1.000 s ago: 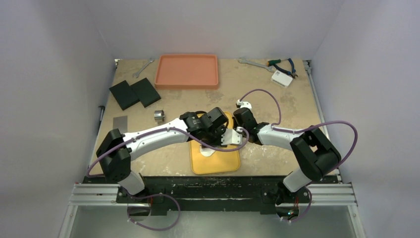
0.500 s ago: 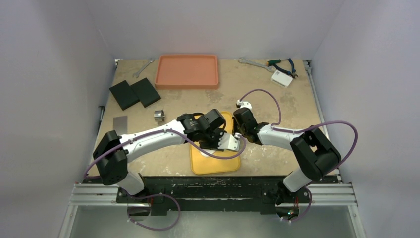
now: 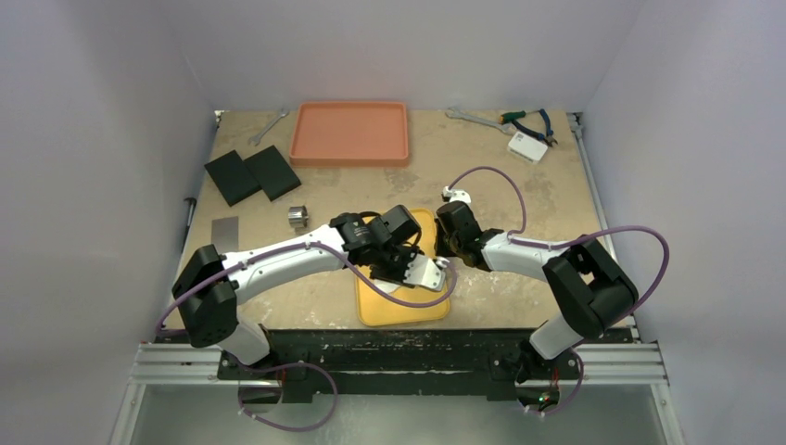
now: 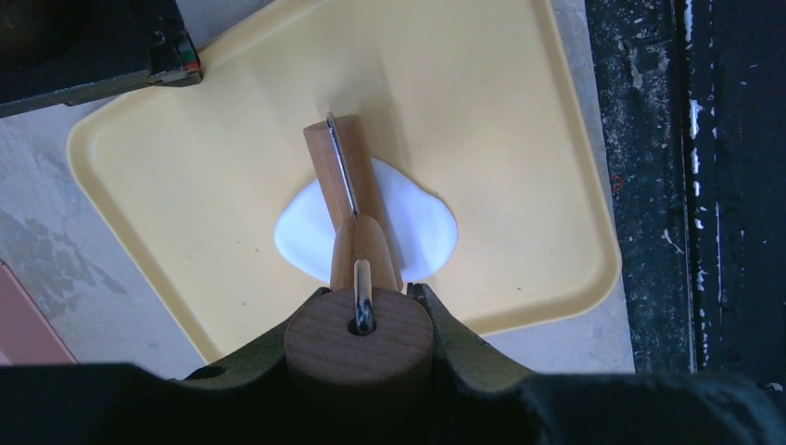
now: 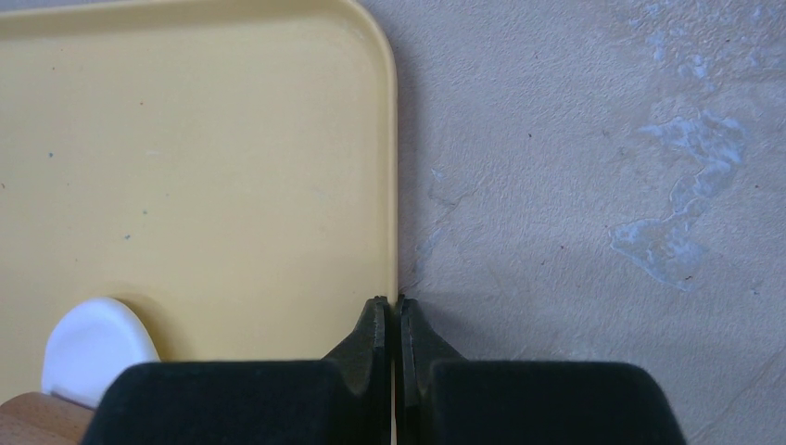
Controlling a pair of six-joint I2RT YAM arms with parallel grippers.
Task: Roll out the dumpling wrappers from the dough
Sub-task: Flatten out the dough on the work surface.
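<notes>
- Grips with the left gripper [image 4: 366, 306] the round wooden handle [image 4: 360, 348] of a small rolling pin, with dark fingers [image 4: 454, 341] snug against both sides and spread only to the handle's width.
- Points the pin's wooden roller [image 4: 345, 176] away from the wrist and lays it across the dumpling wrapper [image 4: 422, 232], wood resting on dough.
- Shows that wrapper as one flat, smooth-edged white piece, more oval than round, sticking out on either side of the roller.
- Sets the wrapper on the yellow tray [image 4: 500, 111], well inside the rim, with bare yellow on every side.
- Shuts the right gripper [image 5: 388, 320], fingers pressed together with the tray's thin rim between them.
- Puts those closed tips right at the tray's rim, where yellow meets the bare table [image 5: 575, 232].
- Catches, from the right wrist, a rounded edge of the wrapper at the lower left, beside a corner of wood.
- Brings both arms together over the yellow tray at the near middle of the table, seen from above, with the wrapper mostly hidden under the left wrist.
- Has, elsewhere on the table, an orange tray [image 3: 349, 133] at the far edge, two black pads [image 3: 250, 174] to the left, a small metal ring cutter [image 3: 297, 216] just near them, a grey plate [image 3: 224, 229], wrenches [image 3: 471, 116], pliers [image 3: 530, 120] and a white box [image 3: 526, 146] toward the far right corner.
</notes>
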